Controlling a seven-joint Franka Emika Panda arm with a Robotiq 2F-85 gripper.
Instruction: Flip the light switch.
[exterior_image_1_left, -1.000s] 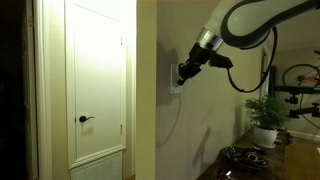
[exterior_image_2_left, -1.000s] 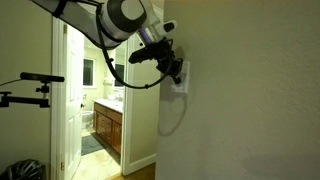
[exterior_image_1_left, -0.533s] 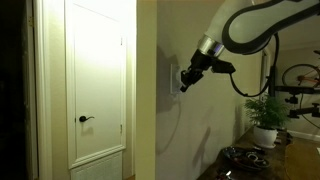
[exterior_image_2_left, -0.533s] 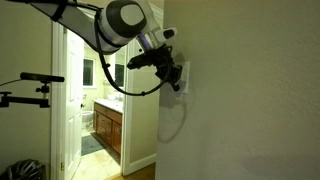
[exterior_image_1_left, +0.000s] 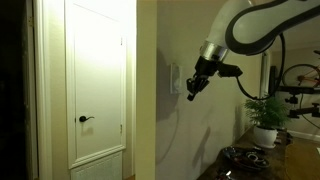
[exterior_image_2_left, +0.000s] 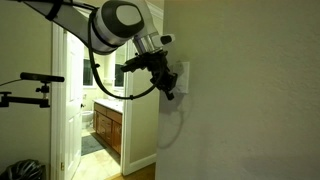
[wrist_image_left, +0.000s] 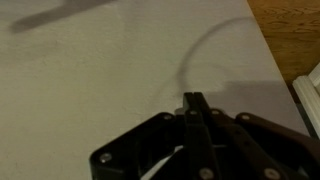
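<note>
Light switch (exterior_image_1_left: 175, 77) sat as a small white plate on the beige wall, near the centre in both exterior views (exterior_image_2_left: 183, 74). The gripper (exterior_image_1_left: 192, 91) hung just beside its lower edge, angled toward the wall; whether it touched the plate could not be told. In the wrist view the fingers (wrist_image_left: 193, 105) were pressed together on nothing, probably to form one narrow tip for nudging the rocker. The white door (exterior_image_1_left: 98, 80) at left played no part.
</note>
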